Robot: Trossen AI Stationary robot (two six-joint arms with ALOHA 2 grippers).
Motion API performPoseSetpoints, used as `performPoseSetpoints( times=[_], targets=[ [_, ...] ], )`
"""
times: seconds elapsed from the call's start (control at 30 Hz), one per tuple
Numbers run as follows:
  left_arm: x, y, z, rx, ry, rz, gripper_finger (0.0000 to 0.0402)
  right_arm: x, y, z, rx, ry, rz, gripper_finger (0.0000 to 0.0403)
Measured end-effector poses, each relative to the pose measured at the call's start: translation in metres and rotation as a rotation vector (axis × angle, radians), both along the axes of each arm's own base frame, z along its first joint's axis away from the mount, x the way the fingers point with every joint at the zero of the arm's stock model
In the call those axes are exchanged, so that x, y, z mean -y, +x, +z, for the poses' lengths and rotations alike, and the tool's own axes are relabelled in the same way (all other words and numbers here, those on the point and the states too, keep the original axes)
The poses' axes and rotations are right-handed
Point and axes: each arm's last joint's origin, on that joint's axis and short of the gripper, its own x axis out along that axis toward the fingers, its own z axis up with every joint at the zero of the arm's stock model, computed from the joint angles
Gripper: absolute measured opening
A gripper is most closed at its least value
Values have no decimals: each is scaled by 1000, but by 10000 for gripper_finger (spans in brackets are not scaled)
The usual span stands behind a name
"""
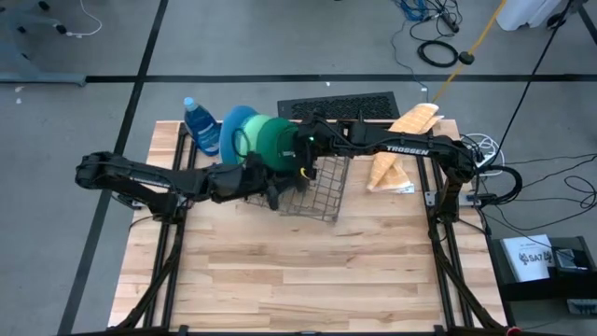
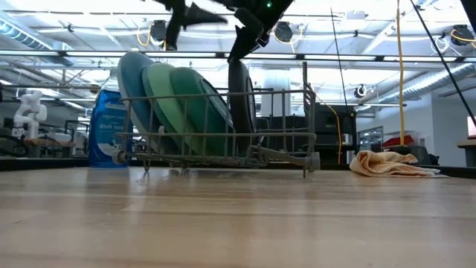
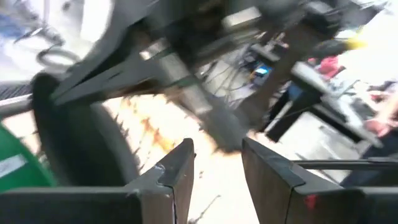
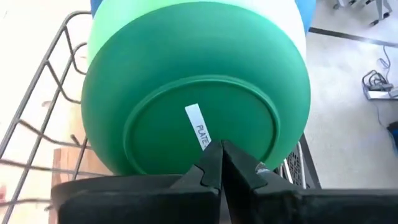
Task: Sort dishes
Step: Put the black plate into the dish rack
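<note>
High view: rack [image 1: 322,191] of grey wire sits on the wooden table [image 1: 308,271]; plates stand on edge in its end nearest the soap bottle [image 1: 201,126], a blue plate [image 1: 235,126] outermost, a green plate [image 1: 275,142] next; left gripper [image 1: 280,193] over the rack beside the plates; right gripper [image 1: 303,154] over the rack, just past the green plate; a tan cloth [image 1: 401,140] lies beyond the rack's far side.
Low view: rack [image 2: 223,145] holds upright plates leaning in a row, a blue-teal plate [image 2: 137,89] nearest the bottle [image 2: 108,126], then a green plate [image 2: 175,104], a teal plate [image 2: 212,112], and a black plate [image 2: 239,100] farthest from the bottle; cloth [image 2: 390,164] well apart from the rack.
Left wrist view: left gripper [image 3: 217,168] fingers stand parted, nothing between them; black plate [image 3: 81,137] just beside; the rest is blurred.
Right wrist view: right gripper [image 4: 222,163] fingertips pressed together, holding nothing; green plate [image 4: 199,93] right ahead, its labelled underside facing; rack wire [image 4: 37,99] alongside.
</note>
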Motion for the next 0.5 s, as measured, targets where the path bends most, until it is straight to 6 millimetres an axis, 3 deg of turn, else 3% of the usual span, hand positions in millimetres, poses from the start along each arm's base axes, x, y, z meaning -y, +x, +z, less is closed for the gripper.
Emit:
performPoseSetpoints(
  times=[0.33,0.5],
  targets=[
    [28,-28,32,119,101,-90,134,16,-4,-6,4,70,-115,0],
    [43,-40,42,147,166,-111,134,15,3,-5,57,63,-61,0]
  ],
)
